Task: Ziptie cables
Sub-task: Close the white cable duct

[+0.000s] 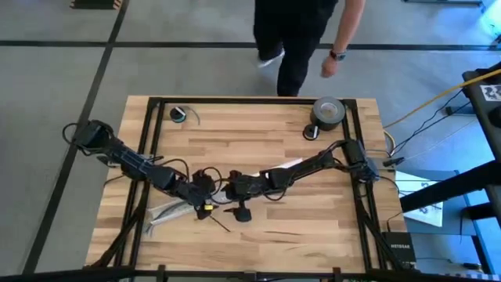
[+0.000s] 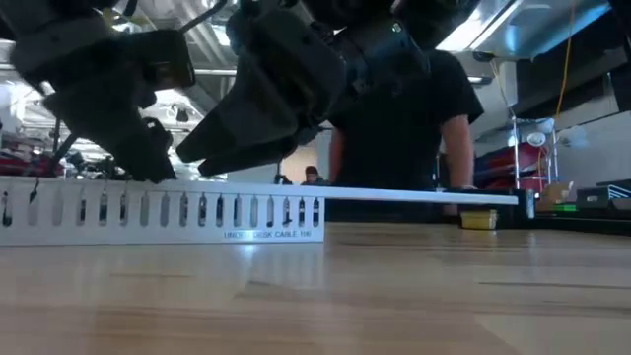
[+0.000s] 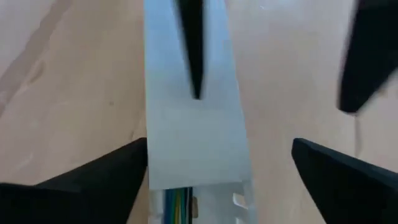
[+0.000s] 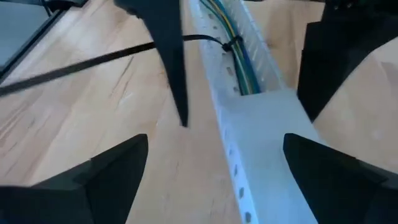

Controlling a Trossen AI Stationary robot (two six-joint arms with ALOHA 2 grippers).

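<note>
I've got both arms meeting near the middle of the table (image 1: 313, 227), over the white slotted duct (image 4: 249, 134) that runs across the wood. My left gripper (image 3: 221, 165) sits right over the duct's lid with its fingers spread wide, one on each side, pinching nothing. My right gripper (image 4: 214, 162) is spread the same way, straddling the duct from the other end. The cables (image 4: 231, 28), coloured wires, lie inside the open channel, and the ziptie (image 4: 93, 61) is looped around them there, with its long black tail sticking out in the air above the wood. From table height I can read small print on the duct's side, something like "UNDER DESK CABLE", though the rest is too fine to make out. A roll of grey tape (image 1: 329, 111) sits at the far edge, and a person (image 1: 301, 35) in dark clothes stands just beyond the table.
</note>
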